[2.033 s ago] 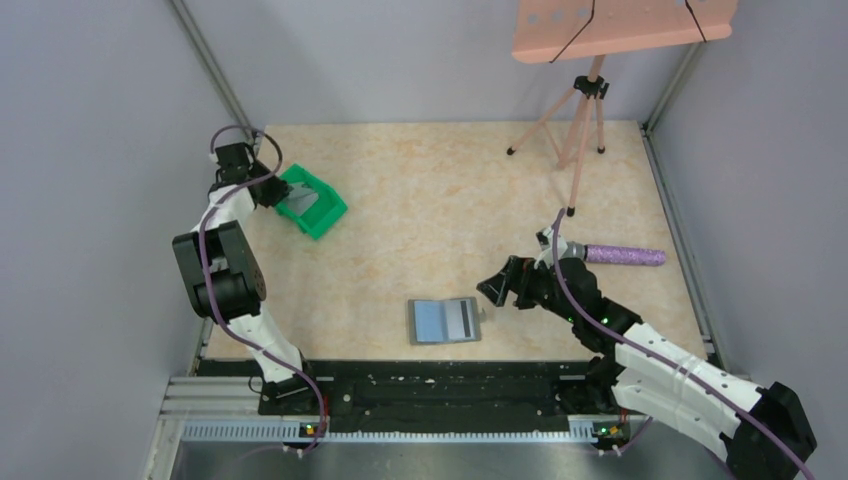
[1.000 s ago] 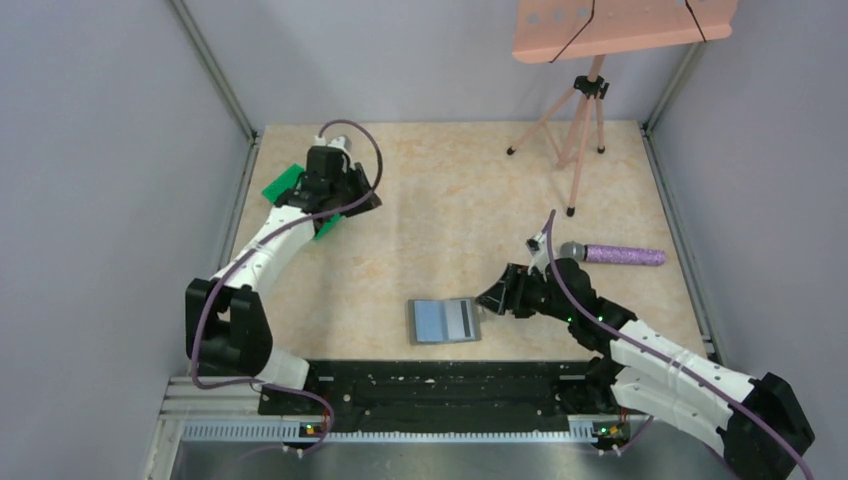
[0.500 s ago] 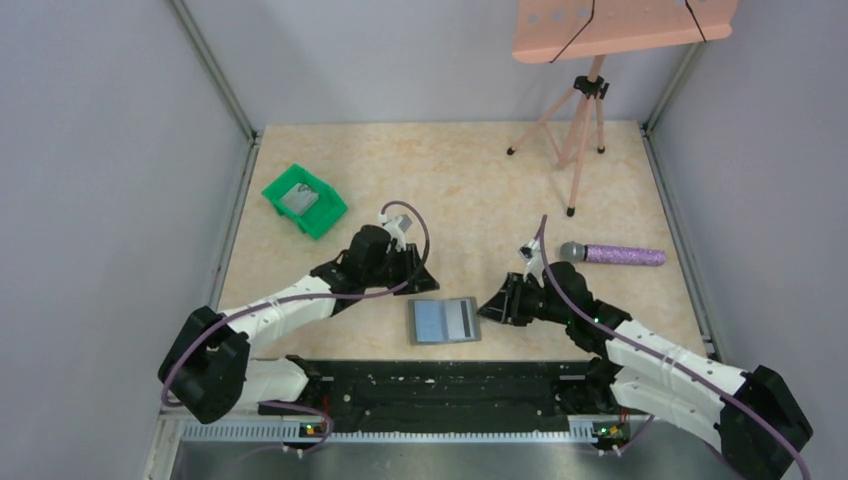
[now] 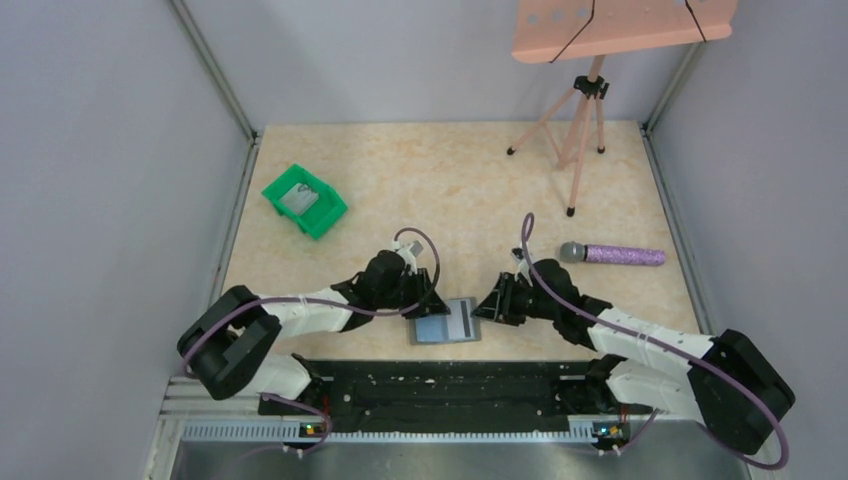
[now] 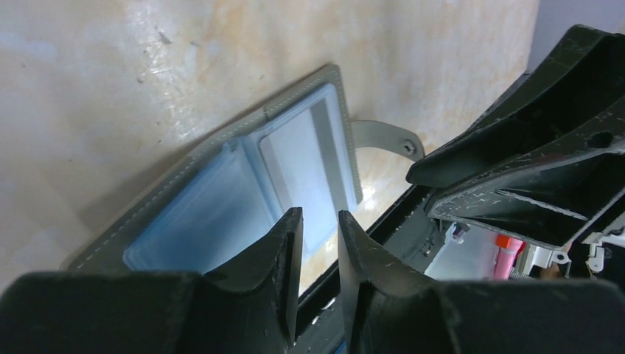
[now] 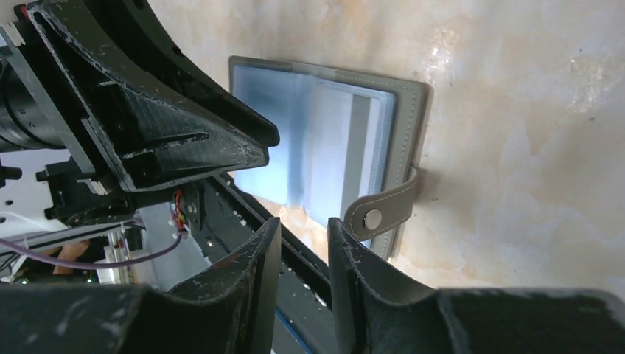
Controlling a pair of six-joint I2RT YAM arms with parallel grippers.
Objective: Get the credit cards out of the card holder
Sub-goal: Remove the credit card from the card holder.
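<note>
The grey card holder (image 4: 445, 322) lies open and flat near the table's front edge. Its insides (image 5: 221, 206) are blue-grey under clear pockets, with a dark stripe on the right half (image 6: 332, 118). I cannot tell the credit cards apart from the pockets. My left gripper (image 4: 425, 303) hovers low at the holder's upper left corner. In the left wrist view that gripper (image 5: 318, 221) has its jaws a narrow gap apart with nothing between them. My right gripper (image 4: 484, 307) sits at the holder's right edge. Its jaws (image 6: 304, 225) are slightly apart and empty, beside the snap strap (image 6: 383, 210).
A green bin (image 4: 325, 215) stands at the back left with a flat grey thing inside. A purple microphone (image 4: 612, 255) lies to the right. A tripod (image 4: 580, 120) carrying a pink board (image 4: 620, 25) stands at the back right. A black rail (image 4: 440, 380) runs along the near edge.
The left arm swung from the green bin down to the holder's left side. The right gripper crept left to the holder's right edge and narrowed its jaws.
</note>
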